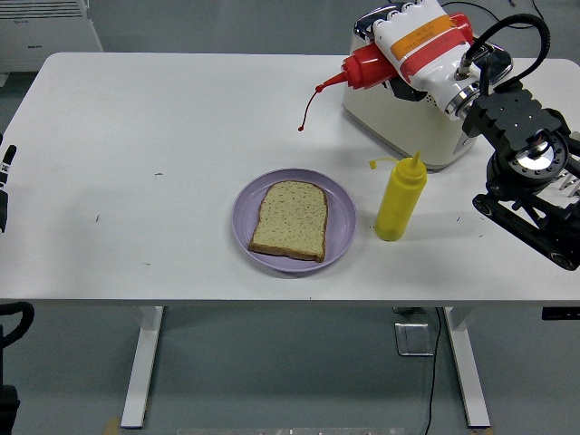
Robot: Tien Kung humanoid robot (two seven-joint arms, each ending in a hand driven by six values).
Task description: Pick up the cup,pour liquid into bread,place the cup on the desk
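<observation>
One red bottle (367, 66) in right hand (419, 41) — tipped sideways, perhaps dripping.

Two soft plastic squeeze bottles: one red bottle (370, 66) gripped in the right hand (419, 43), one yellow bottle (400, 199) standing below that hand. One slice of speckled brown bread (291, 219) on one round lilac plate (341, 220), lower left of the hand. One cream-coloured toaster (410, 125) just beneath it.
</observation>
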